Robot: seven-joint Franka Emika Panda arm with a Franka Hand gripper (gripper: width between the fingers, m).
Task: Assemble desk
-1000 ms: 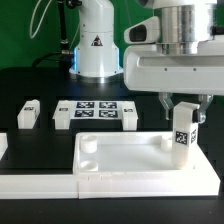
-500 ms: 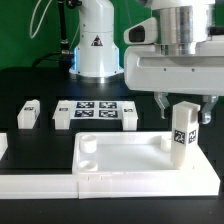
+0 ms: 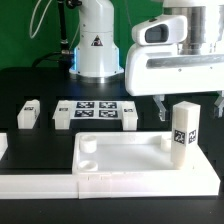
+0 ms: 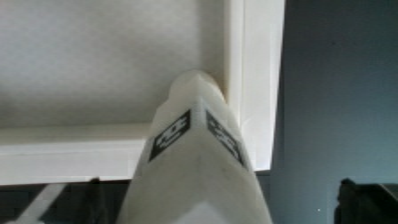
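Observation:
The white desk top (image 3: 120, 155) lies on the table with its raised rim up. One white square leg (image 3: 183, 133) stands upright in its corner at the exterior view's right, tags facing the camera. My gripper (image 3: 190, 98) hangs at the leg's top, open, with its fingers (image 3: 160, 108) spread wide. In the wrist view the leg (image 4: 192, 150) rises toward the camera from the top's corner rim (image 4: 251, 70), and the dark fingertips (image 4: 54, 205) stand clear of it on both sides; my gripper (image 4: 210, 208) holds nothing.
A loose leg (image 3: 28, 113) lies at the exterior view's left and another part (image 3: 2, 147) shows at the left edge. The marker board (image 3: 95, 112) lies behind the desk top. A low white border strip (image 3: 38, 185) runs along the front. The arm's base (image 3: 97, 45) stands at the back.
My gripper has let go of the leg and stayed at the same height; its fingers now sit on either side of the leg's top. The leg stays upright in the corner.

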